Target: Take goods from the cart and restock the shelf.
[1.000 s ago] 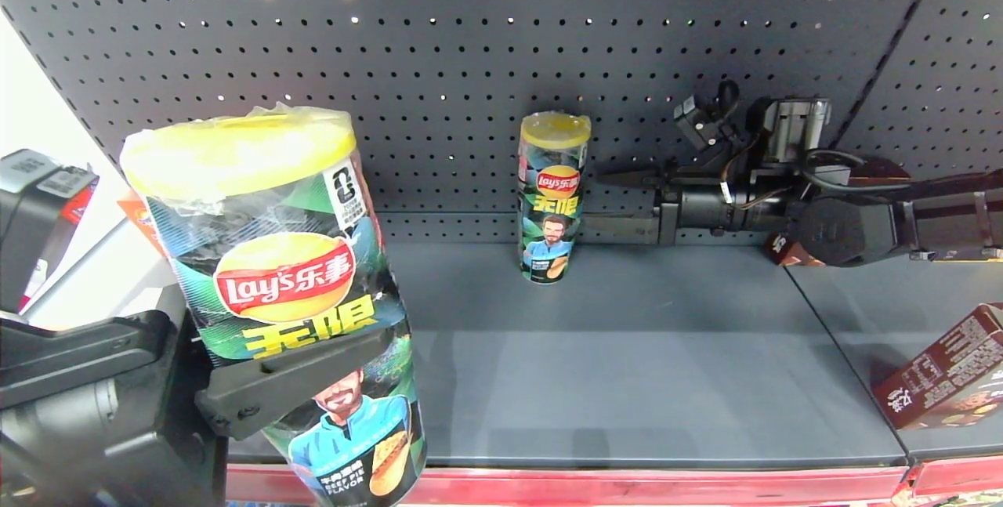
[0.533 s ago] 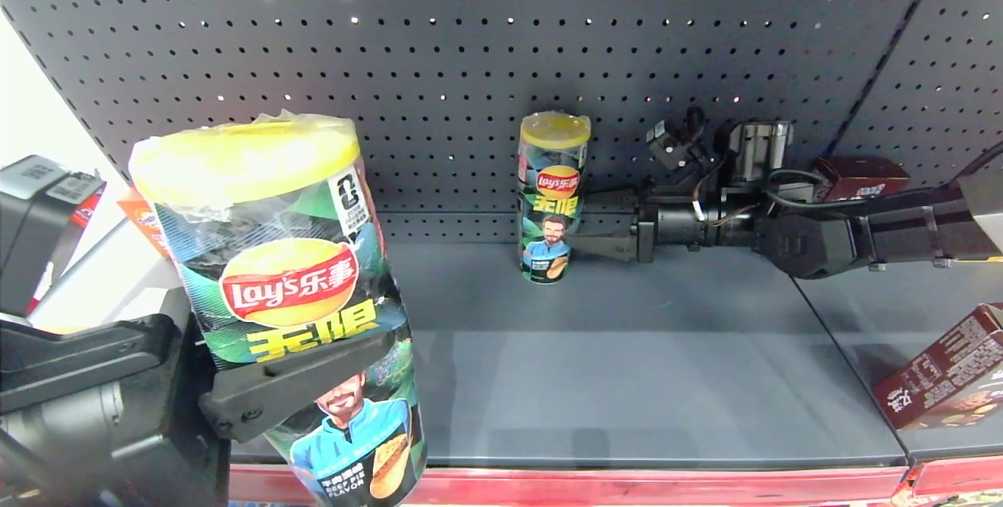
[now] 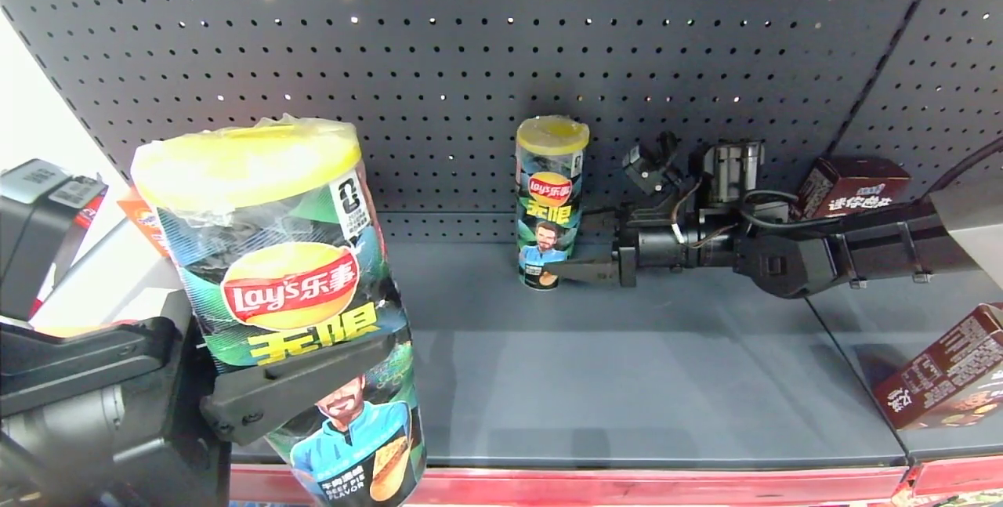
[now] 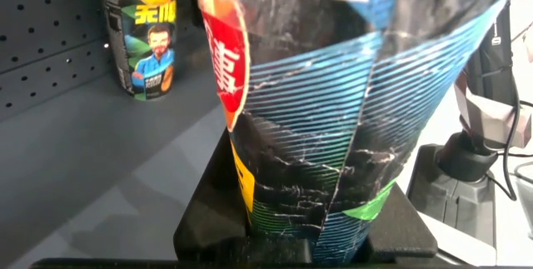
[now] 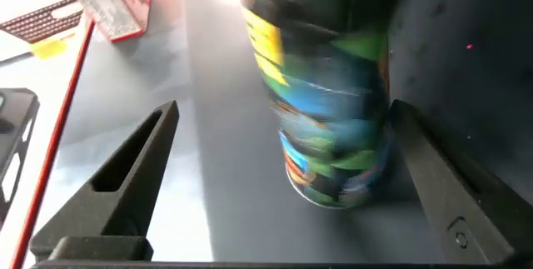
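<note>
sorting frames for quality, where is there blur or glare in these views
Right wrist view: the standing can is smeared with blur, and glare whitens the shelf beside it. Head view: pinpoints of light shine through the pegboard holes; white blowout at far left. Left wrist view: the held can looms close, print cropped.

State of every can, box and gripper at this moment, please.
held can: lid on, leaning slightly, clamped over the shelf front edge.
left gripper: shut on held can.
shelf can: upright, lid on, standing at the back panel.
right gripper: open, a finger on either side of shelf can.
front box: lying tilted at the shelf's right.
back box: resting against the back panel.
</note>
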Robot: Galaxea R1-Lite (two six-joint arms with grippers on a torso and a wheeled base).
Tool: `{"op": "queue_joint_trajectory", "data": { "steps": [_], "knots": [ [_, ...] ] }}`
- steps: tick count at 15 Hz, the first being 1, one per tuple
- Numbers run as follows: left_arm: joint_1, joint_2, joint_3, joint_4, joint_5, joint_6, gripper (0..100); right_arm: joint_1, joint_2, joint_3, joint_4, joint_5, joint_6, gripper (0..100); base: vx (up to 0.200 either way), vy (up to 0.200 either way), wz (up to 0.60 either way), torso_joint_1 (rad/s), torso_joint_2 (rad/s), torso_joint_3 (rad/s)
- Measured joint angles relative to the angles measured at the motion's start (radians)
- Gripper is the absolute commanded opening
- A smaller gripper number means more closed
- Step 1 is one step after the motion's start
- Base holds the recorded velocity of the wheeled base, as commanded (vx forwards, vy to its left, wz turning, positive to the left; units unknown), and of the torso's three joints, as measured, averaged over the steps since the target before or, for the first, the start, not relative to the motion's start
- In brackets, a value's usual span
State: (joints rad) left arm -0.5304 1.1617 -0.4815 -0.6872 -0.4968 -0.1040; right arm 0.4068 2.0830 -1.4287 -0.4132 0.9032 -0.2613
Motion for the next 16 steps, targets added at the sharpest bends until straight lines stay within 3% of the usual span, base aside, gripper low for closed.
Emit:
{"op": "queue_joint_trajectory", "data": {
  "steps": [6, 11, 14, 15, 16],
  "knots": [
    [-0.001, 0.0, 0.004, 0.002, 0.0, 0.0, 0, 0.025, 0.008, -0.003, -0.001, -0.191, 0.006, 100, 0.0, 0.0, 0.0, 0.0, 0.0, 0.0],
    [-0.001, 0.0, 0.008, 0.002, 0.0, 0.0, 0, 0.057, 0.073, -0.113, -0.008, -0.259, 0.093, 100, 0.0, 0.0, 0.0, 0.0, 0.0, 0.0],
    [-0.001, 0.0, 0.009, 0.002, 0.0, 0.0, 0, 0.067, 0.095, -0.129, -0.052, -0.249, 0.127, 100, 0.0, 0.0, 0.0, 0.0, 0.0, 0.0],
    [0.0, 0.0, 0.009, 0.002, 0.0, 0.0, 0, 0.069, 0.099, -0.13, -0.062, -0.248, 0.128, 0, 0.0, 0.0, 0.0, 0.0, 0.0, 0.0],
    [0.0, 0.0, 0.009, 0.002, 0.0, -0.001, 0, 0.069, 0.102, -0.13, -0.068, -0.254, 0.129, 0, 0.0, 0.0, 0.0, 0.0, 0.0, 0.0]
  ]
}}
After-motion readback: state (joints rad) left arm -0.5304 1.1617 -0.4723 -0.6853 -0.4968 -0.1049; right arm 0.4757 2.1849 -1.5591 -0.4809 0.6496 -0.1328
